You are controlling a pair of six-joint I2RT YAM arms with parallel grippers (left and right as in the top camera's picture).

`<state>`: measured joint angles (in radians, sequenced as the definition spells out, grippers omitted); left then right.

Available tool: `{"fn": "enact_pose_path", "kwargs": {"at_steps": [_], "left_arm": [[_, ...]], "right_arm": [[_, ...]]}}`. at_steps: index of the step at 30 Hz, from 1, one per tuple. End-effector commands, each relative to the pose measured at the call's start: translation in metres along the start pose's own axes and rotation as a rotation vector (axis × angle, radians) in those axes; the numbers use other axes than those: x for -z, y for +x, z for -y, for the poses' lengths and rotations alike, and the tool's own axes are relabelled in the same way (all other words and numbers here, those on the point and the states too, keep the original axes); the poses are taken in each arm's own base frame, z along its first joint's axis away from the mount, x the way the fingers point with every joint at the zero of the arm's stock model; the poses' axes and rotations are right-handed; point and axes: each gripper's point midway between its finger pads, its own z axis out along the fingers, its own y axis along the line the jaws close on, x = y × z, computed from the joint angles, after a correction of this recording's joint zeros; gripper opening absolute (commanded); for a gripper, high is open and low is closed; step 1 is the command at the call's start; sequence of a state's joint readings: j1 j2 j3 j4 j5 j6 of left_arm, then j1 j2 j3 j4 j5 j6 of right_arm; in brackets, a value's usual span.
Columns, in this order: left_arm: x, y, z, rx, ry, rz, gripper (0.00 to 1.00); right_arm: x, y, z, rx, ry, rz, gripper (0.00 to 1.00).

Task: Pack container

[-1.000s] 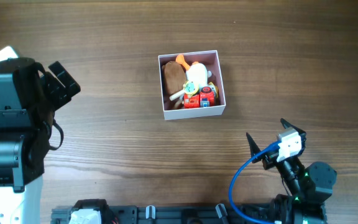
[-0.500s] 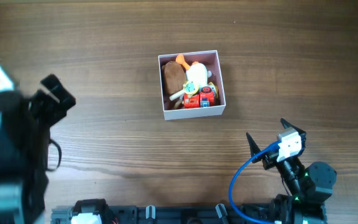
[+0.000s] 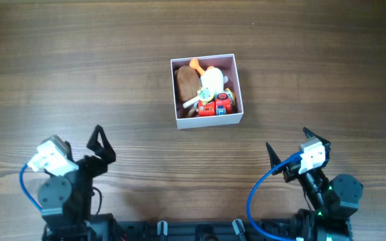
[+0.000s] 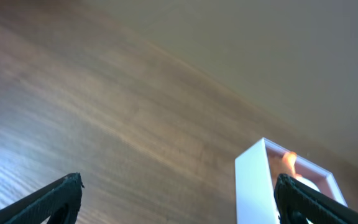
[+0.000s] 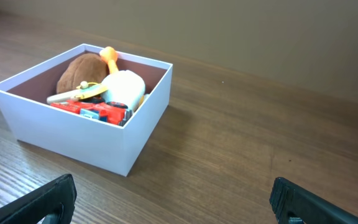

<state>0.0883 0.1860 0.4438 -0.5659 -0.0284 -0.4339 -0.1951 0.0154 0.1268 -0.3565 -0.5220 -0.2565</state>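
Observation:
The container (image 3: 210, 121) is a square white box with a pink inside, at the middle of the wooden table. It holds a brown plush (image 3: 185, 84), a white toy (image 3: 211, 80), an orange piece (image 3: 197, 65) and a red toy car (image 3: 214, 107). My left gripper (image 3: 94, 152) is open and empty at the front left, well away from the box. My right gripper (image 3: 291, 148) is open and empty at the front right. The left wrist view (image 4: 178, 186) shows the box's white wall (image 4: 253, 186) ahead to the right. The right wrist view (image 5: 173, 186) shows the container (image 5: 73, 134) ahead to the left.
The wooden table top (image 3: 112, 40) spreads all round the box. A black base rail (image 3: 179, 231) runs along the front edge between the two arm bases. A blue cable (image 3: 254, 201) loops beside the right arm and another (image 3: 24, 179) beside the left.
My left arm has swung from a raised spot at the far left down to the front left edge, gripper still open. The right arm and the box have not moved.

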Motion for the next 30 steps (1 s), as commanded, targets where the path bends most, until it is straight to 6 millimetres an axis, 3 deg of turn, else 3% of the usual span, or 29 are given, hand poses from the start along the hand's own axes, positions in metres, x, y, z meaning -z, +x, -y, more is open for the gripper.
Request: {"fn": "enact_pose_path", "kwargs": {"at_steps": [1,10,18,30], "left_arm": [[-0.006,0.021,-0.006,0.036,0.038,0.009,1.00],[-0.018,0.055,-0.017,0.061,0.044,-0.032,1.00],[-0.018,0.063,-0.015,0.048,0.055,-0.060,1.00],[-0.011,0.109,-0.042,0.037,-0.061,-0.251,1.00]], "right_arm": [[0.001,-0.002,0.001,0.013,0.007,0.011,1.00],[0.001,-0.002,0.001,0.013,0.007,0.011,1.00],[0.001,-0.002,0.001,0.013,0.007,0.011,1.00],[0.001,-0.002,0.001,0.013,0.007,0.011,1.00]]}}
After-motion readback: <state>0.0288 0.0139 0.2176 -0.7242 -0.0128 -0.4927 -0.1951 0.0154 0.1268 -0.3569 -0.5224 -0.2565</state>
